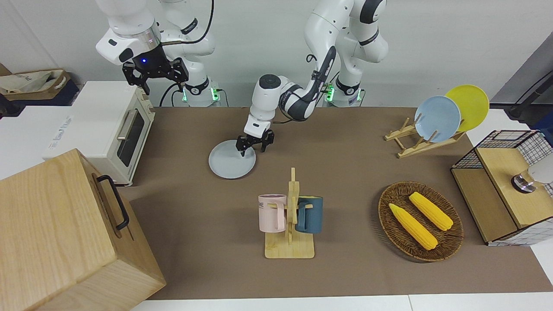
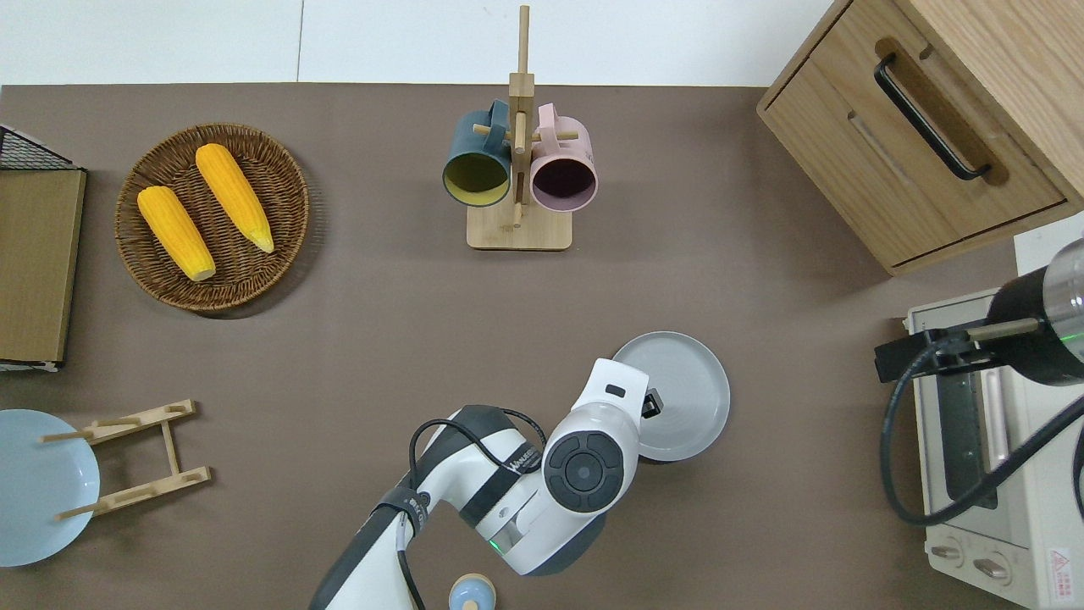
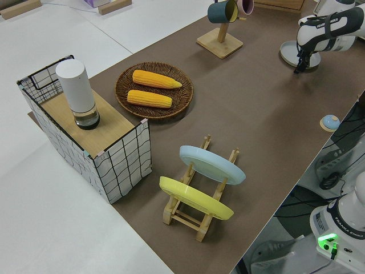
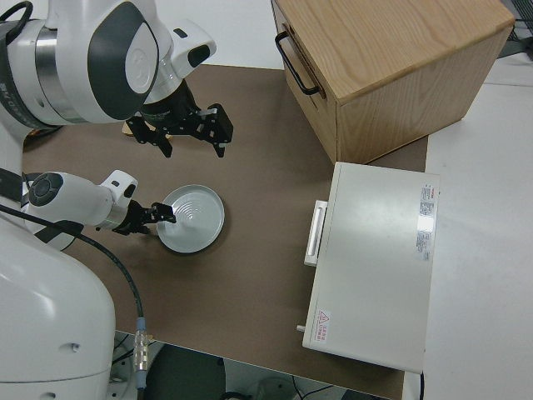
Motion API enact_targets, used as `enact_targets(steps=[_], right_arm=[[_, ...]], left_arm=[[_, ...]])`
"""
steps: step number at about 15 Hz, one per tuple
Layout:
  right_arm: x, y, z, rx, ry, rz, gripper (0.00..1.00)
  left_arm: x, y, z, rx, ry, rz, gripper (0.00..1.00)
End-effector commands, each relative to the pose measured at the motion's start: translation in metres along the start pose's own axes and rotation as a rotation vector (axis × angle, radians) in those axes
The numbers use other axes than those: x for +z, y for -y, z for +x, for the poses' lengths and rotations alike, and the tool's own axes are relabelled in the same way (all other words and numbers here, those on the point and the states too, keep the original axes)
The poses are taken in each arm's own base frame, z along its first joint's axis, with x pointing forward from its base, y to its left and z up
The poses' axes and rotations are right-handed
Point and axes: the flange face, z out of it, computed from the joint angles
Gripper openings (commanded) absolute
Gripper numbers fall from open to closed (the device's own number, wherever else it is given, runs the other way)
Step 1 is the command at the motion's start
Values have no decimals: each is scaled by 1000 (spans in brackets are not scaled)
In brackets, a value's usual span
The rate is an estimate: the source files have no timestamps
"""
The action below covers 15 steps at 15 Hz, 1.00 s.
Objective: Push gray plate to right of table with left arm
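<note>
The gray plate (image 1: 229, 165) lies flat on the brown table (image 1: 345, 172), between its middle and the toaster oven, and also shows in the overhead view (image 2: 688, 391). My left gripper (image 1: 252, 147) is low at the plate's rim on the side toward the left arm's end. It is open, one finger over the plate and one off it, and holds nothing. In the overhead view the wrist hides most of the left gripper (image 2: 648, 405). The right side view shows the left gripper (image 4: 160, 218) at the plate (image 4: 196, 218). My right gripper (image 1: 155, 78) is parked and open.
A mug rack (image 1: 289, 216) with a pink and a dark blue mug stands farther from the robots than the plate. A toaster oven (image 1: 112, 125) and a wooden cabinet (image 1: 65, 233) fill the right arm's end. A corn basket (image 1: 421, 221), a plate rack (image 1: 436, 119) and a wire basket (image 1: 505, 185) are at the left arm's end.
</note>
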Motion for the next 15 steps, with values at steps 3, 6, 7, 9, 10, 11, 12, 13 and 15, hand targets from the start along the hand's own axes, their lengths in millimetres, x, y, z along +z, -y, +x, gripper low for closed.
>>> enact_targets(steps=[3, 6, 7, 9, 10, 11, 12, 13, 15], right_arm=[[-4, -1, -3, 16, 4, 4, 983], [-4, -1, -3, 16, 4, 4, 983], [-4, -1, -3, 16, 4, 4, 983], [-4, -1, -3, 13, 4, 4, 983], [-4, -1, -3, 13, 4, 4, 983], [-4, -1, -3, 13, 4, 4, 983], [-4, -1, -3, 15, 4, 4, 983], [-4, -1, -3, 16, 4, 4, 983], [-4, -1, -3, 16, 4, 4, 983]], left_arm=[[-39, 15, 14, 68, -27, 46, 989], [-53, 31, 23, 110, -26, 69, 989], [-59, 35, 28, 114, -25, 73, 989], [-76, 45, 40, 133, -8, 99, 989], [-90, 50, 46, 161, 12, 106, 989], [-105, 60, 58, 177, 36, 115, 989], [-121, 69, 67, 191, 58, 121, 989], [-129, 76, 73, 202, 69, 134, 989], [-153, 100, 95, 232, 99, 160, 989]])
